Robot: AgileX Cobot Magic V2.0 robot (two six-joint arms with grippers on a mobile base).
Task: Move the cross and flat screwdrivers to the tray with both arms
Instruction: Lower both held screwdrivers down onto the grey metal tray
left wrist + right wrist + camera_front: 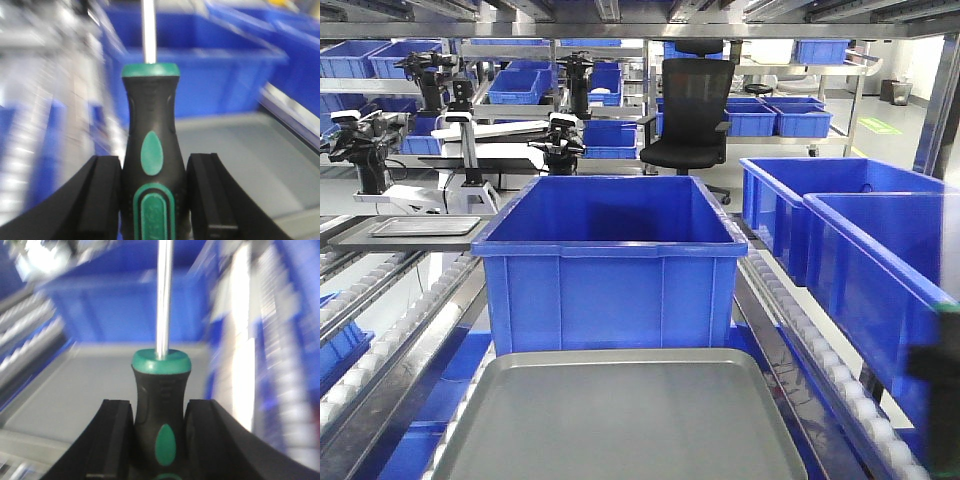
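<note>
I've got a screwdriver in each arm, so by my reading I'm in the carry step, with the release into the tray (620, 420) not yet done. The left gripper (155, 200) is clenched on the handle of the left screwdriver (150, 165), pads pressed against both sides of the black-and-green grip, steel shaft running up and away from the camera; the tray shows beyond it, to the right and below the handle, so I judge this one sits near the tray's left edge. The right gripper (159, 440) is likewise clamped on the right screwdriver (160, 395), and the tray fills the ground beyond and to the left of that handle. Past the tray's far rim stands the big blue bin (610, 260). In the front view the tray is bare and only the right gripper shows, blurred at the right edge. Both wrist views are smeared, so I can't tell which tip is cross and which flat, nor how high above the tray the tools hang. Next I'd bring both down over the tray, level the shafts so they don't roll, keep them apart, then let go
</note>
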